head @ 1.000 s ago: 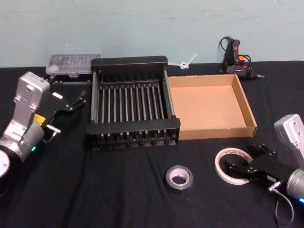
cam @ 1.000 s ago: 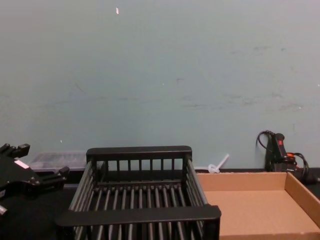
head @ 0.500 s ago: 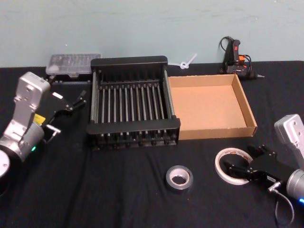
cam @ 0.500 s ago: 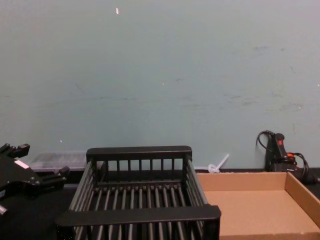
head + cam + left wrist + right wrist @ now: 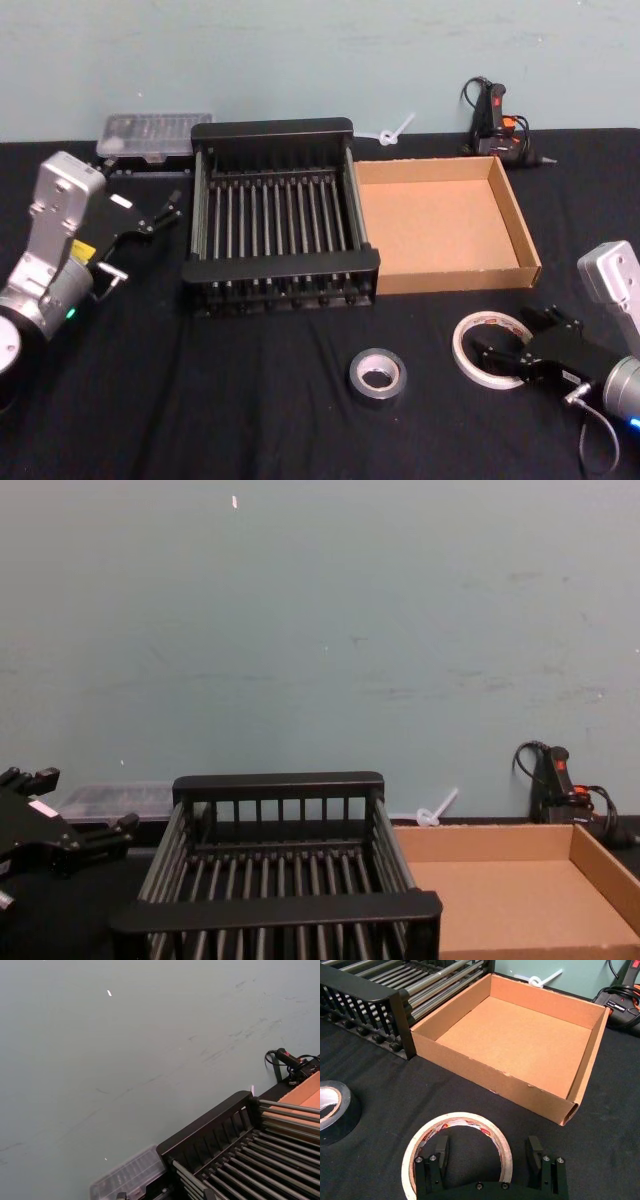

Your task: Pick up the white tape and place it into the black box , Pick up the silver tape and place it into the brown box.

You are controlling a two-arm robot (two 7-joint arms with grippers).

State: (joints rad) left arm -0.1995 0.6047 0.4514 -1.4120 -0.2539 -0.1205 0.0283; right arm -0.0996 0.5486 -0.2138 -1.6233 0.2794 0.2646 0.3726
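Observation:
The white tape [image 5: 488,346] lies flat on the black cloth at the front right, in front of the brown box [image 5: 455,275]. My right gripper [image 5: 514,338] is open and low over it. In the right wrist view one finger [image 5: 441,1149] sits inside the white tape [image 5: 422,1137] ring and the other outside its wall, with the right gripper [image 5: 487,1152] astride that wall. The silver tape [image 5: 378,373] lies flat to its left, and shows as a silver tape [image 5: 334,1110] edge in the wrist view. The black box [image 5: 272,128] stands left of the brown box. My left gripper [image 5: 148,228] hangs open beside the black box.
A clear plastic case [image 5: 153,132] lies behind the black box at the back left. A glue gun [image 5: 492,118] with its cord stands at the back right, and a white zip tie [image 5: 392,131] lies behind the brown box. A teal wall closes off the table's far edge.
My right gripper has stayed in place around the white tape's wall. The tapes, the boxes and the left arm have not moved.

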